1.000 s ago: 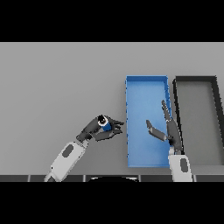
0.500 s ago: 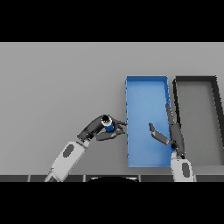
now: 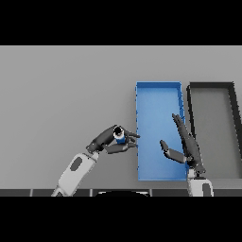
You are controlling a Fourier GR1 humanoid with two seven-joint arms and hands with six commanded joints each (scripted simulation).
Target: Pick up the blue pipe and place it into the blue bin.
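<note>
since a second ago the left hand point(image 3: 109, 141) has carried the blue pipe point(image 3: 120, 136) right, fingers curled round it, just beside the blue bin's point(image 3: 158, 85) left wall. right hand point(image 3: 185, 147) hovers spread over the bin (black bin point(image 3: 211, 86) at the table's right edge).

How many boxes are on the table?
2: the blue bin sits right of the middle, and a black bin lies beside it, further right. None look hidden.
</note>
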